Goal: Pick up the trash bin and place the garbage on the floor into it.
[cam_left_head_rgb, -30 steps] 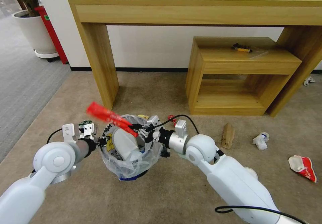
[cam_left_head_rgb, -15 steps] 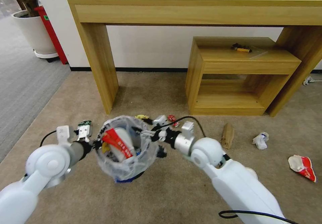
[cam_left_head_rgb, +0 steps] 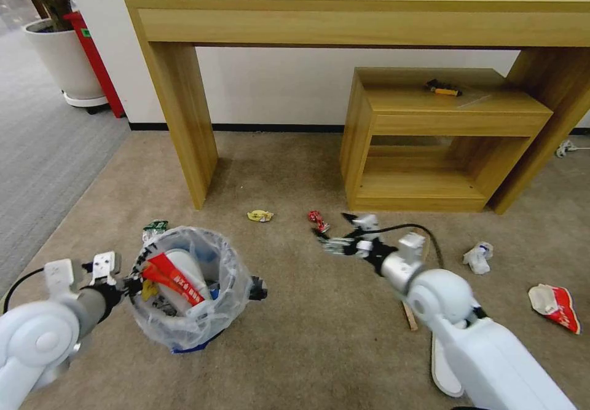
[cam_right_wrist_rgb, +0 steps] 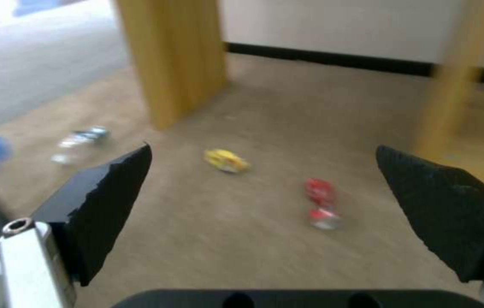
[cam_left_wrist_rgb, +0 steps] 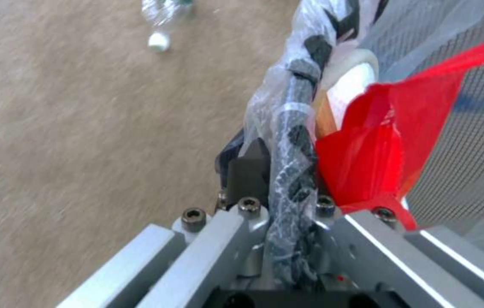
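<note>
Wooden console table [cam_left_head_rgb: 369, 10], white wall [cam_left_head_rgb: 276, 84]

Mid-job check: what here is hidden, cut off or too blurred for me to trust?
- Head view: bin bottom contents, hidden by the slipper and red wrapper.
- Head view: cardboard strip, mostly behind the right arm.
- Left wrist view: left gripper contact on the rim, wrapped in bag liner.
- Right wrist view: red scrap between the open right gripper fingers, print blurred.

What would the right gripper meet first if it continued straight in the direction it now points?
Probably the small red wrapper on the floor: the open right gripper points toward it, with bare carpet between. Depth is uncertain.
</note>
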Robot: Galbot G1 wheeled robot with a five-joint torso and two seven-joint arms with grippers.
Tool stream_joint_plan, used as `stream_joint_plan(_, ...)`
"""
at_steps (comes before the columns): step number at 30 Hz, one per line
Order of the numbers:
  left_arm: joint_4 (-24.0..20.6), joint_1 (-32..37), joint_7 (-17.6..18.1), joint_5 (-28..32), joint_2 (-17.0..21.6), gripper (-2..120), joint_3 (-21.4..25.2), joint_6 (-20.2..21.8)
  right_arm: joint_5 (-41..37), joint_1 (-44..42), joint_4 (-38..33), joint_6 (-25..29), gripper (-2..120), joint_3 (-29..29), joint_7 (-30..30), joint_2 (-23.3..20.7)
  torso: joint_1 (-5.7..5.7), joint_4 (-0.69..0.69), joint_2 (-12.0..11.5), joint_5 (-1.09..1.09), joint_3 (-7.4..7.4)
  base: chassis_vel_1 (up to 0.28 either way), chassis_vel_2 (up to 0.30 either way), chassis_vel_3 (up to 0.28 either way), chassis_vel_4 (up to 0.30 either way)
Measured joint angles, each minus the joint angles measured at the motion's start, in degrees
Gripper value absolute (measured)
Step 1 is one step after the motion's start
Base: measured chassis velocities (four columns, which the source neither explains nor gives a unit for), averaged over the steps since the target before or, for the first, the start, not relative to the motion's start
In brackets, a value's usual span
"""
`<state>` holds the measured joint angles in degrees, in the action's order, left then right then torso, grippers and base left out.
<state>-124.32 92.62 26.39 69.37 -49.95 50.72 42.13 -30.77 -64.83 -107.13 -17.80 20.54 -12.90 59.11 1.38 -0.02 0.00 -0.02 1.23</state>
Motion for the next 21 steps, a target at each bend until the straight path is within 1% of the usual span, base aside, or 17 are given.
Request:
stream_joint_plan(1, -0.43, 3.64, -3.14, -3.31, -2.24, 0, 3.23, 0.01, -0.14, -2.54, 1.77, 0.61, 100, 3.53, -0.77, -0.62, 0.0, 0.0, 0.0, 0.0, 0.0, 0.0, 0.0, 0.0, 0.0)
stream_joint_plan(2, -0.43, 3.64, -3.14, -3.31, -2.24, 0, 3.23, 0.01, -0.14, -2.54, 1.77, 0.61, 100, 3.53, -0.77, -0.62, 0.0, 0.0, 0.0, 0.0, 0.0, 0.0, 0.0, 0.0, 0.0)
stream_joint_plan(4, -1.01, 7.23, -5.38, -5.18, -4.63, 0, 6.61, 0.01, -0.6, -4.81, 5.54, 0.96, 100, 6.04, -1.16, -0.54, 0.0, 0.01, 0.0, 0.0, 0.0, 0.0, 0.0, 0.0, 0.0)
stream_joint_plan(5, -1.27, 8.34, -5.94, -5.41, -5.38, 0, 7.56, 0.01, -0.72, -5.19, 7.24, 1.11, 100, 6.56, -1.41, -0.32, 0.0, 0.02, 0.0, 0.0, 0.0, 0.0, 0.0, 0.0, 0.0)
stream_joint_plan(6, -1.27, 8.34, -5.94, -5.41, -5.38, 0, 7.56, 0.01, -0.72, -5.19, 7.24, 1.11, 100, 6.56, -1.41, -0.32, 0.0, 0.02, 0.0, 0.0, 0.0, 0.0, 0.0, 0.0, 0.0)
stream_joint_plan(9, -2.31, 11.38, -7.33, -6.13, -7.06, 0, 9.97, 0.01, -0.03, -5.28, 16.72, 2.75, 100, 7.36, -2.06, 1.02, 0.0, 0.01, 0.0, 0.01, 0.01, 0.0, 0.0, 0.0, 0.0)
stream_joint_plan(10, -2.31, 11.38, -7.33, -6.13, -7.06, 0, 9.97, 0.01, -0.03, -5.28, 16.72, 2.75, 100, 7.36, -2.06, 1.02, 0.0, 0.01, 0.0, 0.01, 0.01, 0.0, 0.0, 0.0, 0.0)
stream_joint_plan(11, -2.79, 12.57, -7.81, -6.31, -7.5, 0, 10.87, 0.01, 0.28, -4.72, 21.04, 3.48, 100, 7.35, -2.16, 1.62, 0.0, 0.0, 0.0, 0.03, 0.01, 0.0, 0.0, 0.0, 0.0)
stream_joint_plan(12, -3.02, 13.12, -8.06, -6.4, -7.69, 0, 11.32, 0.01, 0.52, -4.28, 23.32, 3.91, 100, 7.35, -2.15, 1.93, 0.0, 0.0, 0.0, 0.03, 0.01, 0.0, 0.0, 0.0, 0.0)
stream_joint_plan(13, -3.34, 13.91, -8.39, -6.46, -7.98, 0, 12.03, 0.01, 0.92, -3.41, 27.13, 4.79, 99, 7.25, -2.17, 2.39, 0.0, 0.0, 0.0, 0.0, 0.01, 0.0, 0.0, 0.0, 0.0)
stream_joint_plan(14, -3.34, 13.91, -8.39, -6.46, -7.98, 0, 12.03, 0.01, 0.92, -3.41, 27.13, 4.79, 99, 7.25, -2.17, 2.39, 0.0, 0.0, 0.0, 0.0, 0.01, 0.0, 0.0, 0.0, 0.0)
stream_joint_plan(15, -3.53, 14.39, -8.55, -6.49, -8.16, 0, 12.49, 0.01, 1.15, -2.89, 29.39, 5.32, 99, 7.11, -2.16, 2.65, 0.0, 0.02, 0.0, -0.01, 0.01, 0.0, 0.0, 0.0, 0.0)
stream_joint_plan(16, -3.67, 14.77, -8.67, -6.52, -8.29, 0, 12.83, 0.01, 1.31, -2.42, 31.35, 5.68, 98, 6.98, -2.15, 2.92, 0.0, 0.02, 0.0, 0.0, 0.01, 0.0, 0.0, 0.0, 0.0)
stream_joint_plan(17, -3.82, 15.13, -8.82, -6.61, -8.47, 0, 13.1, 0.01, 1.48, -1.63, 34.48, 6.16, 94, 6.82, -2.06, 3.25, 0.0, 0.02, 0.0, 0.02, 0.01, 0.0, 0.0, 0.0, 0.0)
stream_joint_plan(18, -3.82, 15.13, -8.82, -6.61, -8.47, 0, 13.1, 0.01, 1.48, -1.63, 34.48, 6.16, 94, 6.82, -2.06, 3.25, 0.0, 0.02, 0.0, 0.02, 0.01, 0.0, 0.0, 0.0, 0.0)
stream_joint_plan(21, -4.1, 15.14, -8.93, -6.91, -8.77, 0, 12.71, 0.01, 1.47, 0.05, 41.08, 7.03, 84, 6.38, -1.73, 3.74, 0.0, 0.01, 0.0, 0.0, 0.01, 0.0, 0.0, 0.0, 0.0)
